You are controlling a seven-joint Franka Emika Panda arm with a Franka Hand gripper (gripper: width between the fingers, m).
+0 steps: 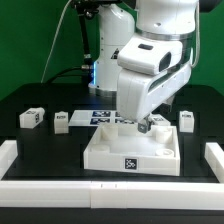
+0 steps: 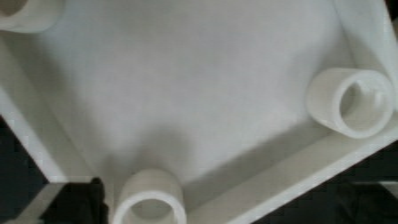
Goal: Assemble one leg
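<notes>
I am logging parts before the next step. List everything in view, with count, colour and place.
legs: four seen, white with black-and-white tags; two on the table at the exterior view's left, one at its right, one partly hidden behind the panel's far right corner.
panel: one, white, raised rim, centre front of the table; its round corner sockets show in the wrist view.
marker board: one, white with tags, flat behind the panel.
border rails: white, along the table's left, right and front edges.
table: one, black.
arm: one, white, above the panel; its jaws hang low by the panel's far rim, open.
</notes>
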